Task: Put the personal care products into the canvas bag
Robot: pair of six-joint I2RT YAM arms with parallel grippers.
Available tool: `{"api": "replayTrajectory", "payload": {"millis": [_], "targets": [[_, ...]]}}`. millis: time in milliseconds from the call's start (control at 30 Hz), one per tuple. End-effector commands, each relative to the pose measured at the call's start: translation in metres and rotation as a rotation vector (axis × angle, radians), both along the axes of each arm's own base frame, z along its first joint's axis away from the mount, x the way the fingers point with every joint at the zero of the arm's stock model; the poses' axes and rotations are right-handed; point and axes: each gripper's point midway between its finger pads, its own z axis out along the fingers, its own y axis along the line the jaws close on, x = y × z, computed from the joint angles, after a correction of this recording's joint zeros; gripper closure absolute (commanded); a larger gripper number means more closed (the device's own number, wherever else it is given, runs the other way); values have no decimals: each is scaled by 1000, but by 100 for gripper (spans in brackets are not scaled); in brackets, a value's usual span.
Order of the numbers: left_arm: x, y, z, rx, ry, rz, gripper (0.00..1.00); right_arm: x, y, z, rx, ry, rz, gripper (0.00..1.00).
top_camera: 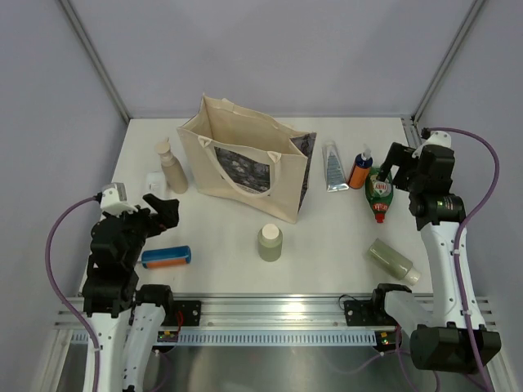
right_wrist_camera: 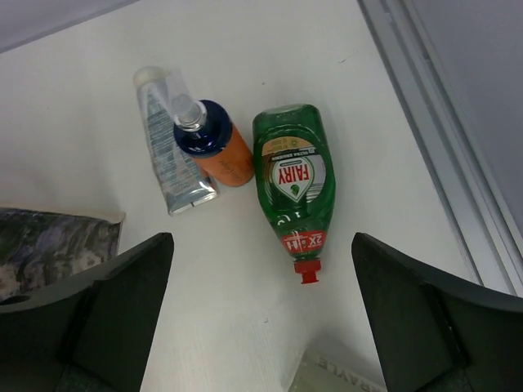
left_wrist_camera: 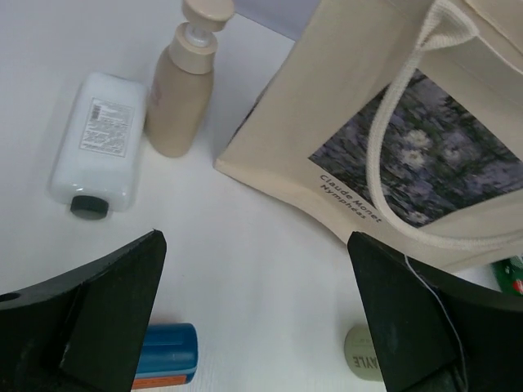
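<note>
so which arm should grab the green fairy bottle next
Right: the right claw, open, hangs above the Fairy bottle; the left claw is on the far side of the canvas bag.

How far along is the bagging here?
Done: nothing; all eight products sit outside the bag. In hand: nothing; left gripper and right gripper are open, the right over the green bottle. Left: that bottle, beige bottle, white bottle, blue cylinder, upright sage bottle, fallen sage bottle, orange spray, tube.
</note>
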Motion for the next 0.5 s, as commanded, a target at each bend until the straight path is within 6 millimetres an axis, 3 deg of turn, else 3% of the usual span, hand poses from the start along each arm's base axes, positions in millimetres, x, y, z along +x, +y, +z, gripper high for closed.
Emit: {"api": "replayTrajectory", "payload": {"millis": [0,100,133,167,233,467], "targets": [[-10,-39,25,-18,-50,-239,1,3,24,19,-9,-57,173,0],[-13,-66,19,-76,-16,-396,1,-11,80,9,-73,-30,640,0],[-14,-70,17,-87,2,-419,1,-32,107,0,-86,-17,893,1],[-13,-73,9,-105,43,-428,1,-41,120,-6,-76,-6,997,0],[-17,-78,2,-116,81,-455,1,-58,133,-15,-76,14,1133,0],[-19,-106,-18,-190,187,-494,1,-76,141,-26,-91,29,1250,0]]}}
